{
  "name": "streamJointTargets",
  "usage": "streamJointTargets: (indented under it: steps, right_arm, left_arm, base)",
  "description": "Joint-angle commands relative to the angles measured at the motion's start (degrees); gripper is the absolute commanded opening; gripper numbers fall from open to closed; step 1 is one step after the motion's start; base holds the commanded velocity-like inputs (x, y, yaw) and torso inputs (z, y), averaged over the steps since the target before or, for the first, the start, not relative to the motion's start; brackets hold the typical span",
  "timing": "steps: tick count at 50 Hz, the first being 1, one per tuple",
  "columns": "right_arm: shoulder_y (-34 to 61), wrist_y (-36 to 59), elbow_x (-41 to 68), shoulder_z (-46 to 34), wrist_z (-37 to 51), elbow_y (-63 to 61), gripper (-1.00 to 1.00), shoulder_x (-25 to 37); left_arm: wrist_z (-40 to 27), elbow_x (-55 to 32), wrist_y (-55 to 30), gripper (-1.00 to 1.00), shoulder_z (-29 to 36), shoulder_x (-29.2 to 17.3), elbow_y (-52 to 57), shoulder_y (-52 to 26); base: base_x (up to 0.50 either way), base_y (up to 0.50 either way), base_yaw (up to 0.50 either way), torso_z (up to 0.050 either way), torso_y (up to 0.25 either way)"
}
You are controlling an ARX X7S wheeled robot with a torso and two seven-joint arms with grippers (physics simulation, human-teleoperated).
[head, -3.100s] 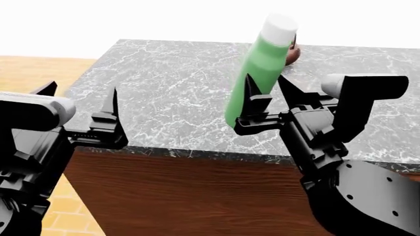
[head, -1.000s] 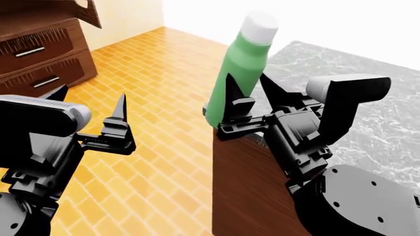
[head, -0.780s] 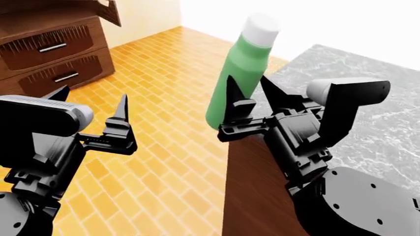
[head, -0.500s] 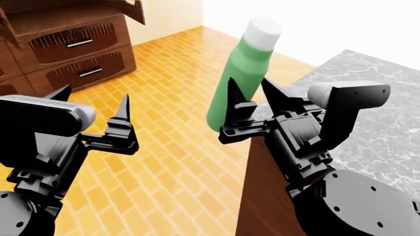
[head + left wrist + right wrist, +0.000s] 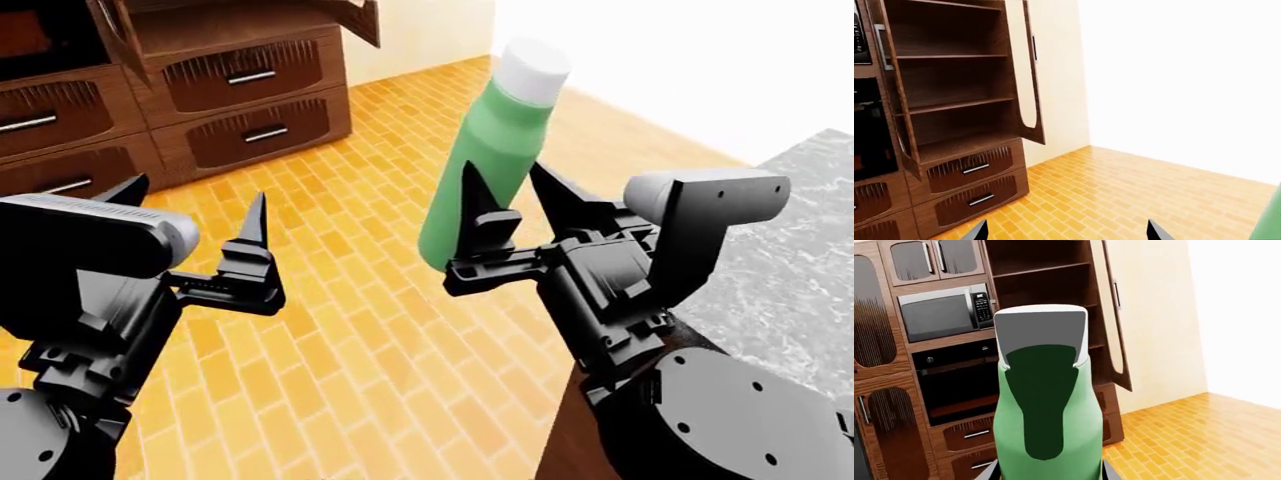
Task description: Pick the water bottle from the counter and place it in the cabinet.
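Note:
The water bottle (image 5: pixel 497 140), green with a white cap, hangs tilted above the floor, and my right gripper (image 5: pixel 505 190) is shut on its lower body. The right wrist view shows the bottle (image 5: pixel 1047 405) filling the middle, with the right gripper (image 5: pixel 1049 472) against both its sides. My left gripper (image 5: pixel 191 202) stands open and empty to the left, over the floor (image 5: pixel 1067 232). A green sliver of the bottle (image 5: pixel 1271 220) shows in the left wrist view. The cabinet (image 5: pixel 954 100) stands ahead with open shelves; its drawers (image 5: pixel 240 90) lie at the far left. Only a corner of the counter (image 5: pixel 787 250) shows at the right.
An open cabinet door (image 5: pixel 1029 75) juts out beside the shelves. A microwave (image 5: pixel 944 312) and an oven (image 5: pixel 954 385) sit in the wall unit left of the shelves. Orange brick floor (image 5: pixel 360 330) lies between me and the cabinet.
The view has swung left: the counter has slid off to the right and the cabinet drawers have come in at the upper left. The bottle stays in the right gripper.

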Motion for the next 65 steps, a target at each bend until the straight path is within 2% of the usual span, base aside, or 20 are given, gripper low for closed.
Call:
streamJointTargets:
  steps: [1,10,18,25,38,54,65]
  right_arm:
    - [0.6,0.5,-1.5,1.4,0.2,-0.7,-1.0,0.0]
    - [0.3,0.2,-1.5,1.6,0.3,-0.7,-1.0,-0.1]
    - [2.4,-0.6,-0.5,3.4,0.5,4.4,-1.0,-5.1]
    - [4.0,-0.3,0.4,4.3,0.5,7.3,-1.0,-6.7]
    - [4.3,-0.9,0.7,5.7,1.4,7.7,-1.0,-5.9]
    - [4.4,-0.4,-0.3,5.9,2.2,7.9,-1.0,-5.4]
    - [4.6,0.4,-0.6,5.9,3.1,8.0,-1.0,-5.3]
  left_arm:
    - [-0.1,-0.1,0.2,1.0,0.1,-0.2,0.2,0.1]
    - [-0.5,-0.4,0.0,1.0,0.3,-0.2,0.3,-0.3]
    - [-1.8,-0.9,0.3,1.0,0.0,1.1,-0.9,-2.3]
    - [-2.5,-1.4,0.9,1.0,-0.6,2.0,-1.9,-3.9]
    - [-2.7,-1.7,1.1,1.0,0.2,2.9,-2.4,-5.3]
    - [-3.0,-1.9,0.7,1.0,1.2,3.0,-2.4,-5.8]
    - [-2.9,-1.7,1.0,1.0,1.4,2.9,-2.4,-5.6]
  base:
    - [0.07,-0.04,0.5,0.0,0.0]
    - [0.07,-0.04,0.49,0.0,0.001]
    - [0.08,-0.04,0.49,0.0,0.0]
    - [0.08,-0.04,0.49,0.0,0.001]
    - [0.11,-0.05,0.48,0.001,0.001]
    - [0.36,-0.12,0.32,0.0,0.001]
    - [0.13,-0.03,0.48,0.0,0.001]
